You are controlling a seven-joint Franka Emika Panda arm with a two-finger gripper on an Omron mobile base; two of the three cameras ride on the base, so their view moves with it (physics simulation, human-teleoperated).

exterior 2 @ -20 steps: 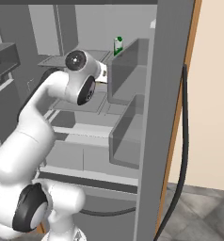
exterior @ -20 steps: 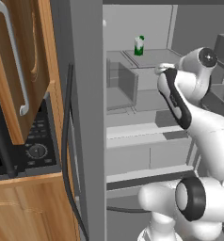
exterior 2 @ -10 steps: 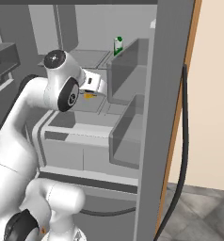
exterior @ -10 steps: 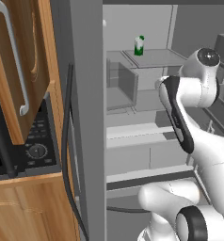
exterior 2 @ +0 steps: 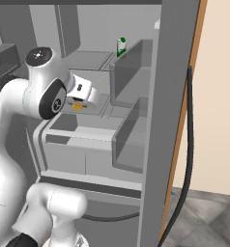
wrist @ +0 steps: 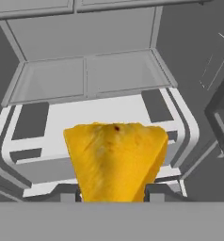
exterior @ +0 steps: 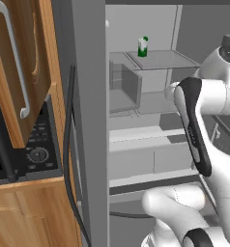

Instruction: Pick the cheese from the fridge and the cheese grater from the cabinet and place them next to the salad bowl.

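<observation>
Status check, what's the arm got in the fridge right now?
Gripper shut on cheese. Wedge lifted inside fridge, above pale shelves. Nothing blocking the way out.

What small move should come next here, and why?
Probably draw the hand straight back out of the fridge. In the hand view the cheese sits between the fingers of the gripper, which looks shut on it, above the pale shelves rather than resting on them.

The open fridge (exterior: pixel 136 120) fills the middle of the frame, a green-and-white bottle (exterior: pixel 143 47) upright on its top shelf. The wooden cabinet (exterior: pixel 25 62) door hangs at upper left.
</observation>
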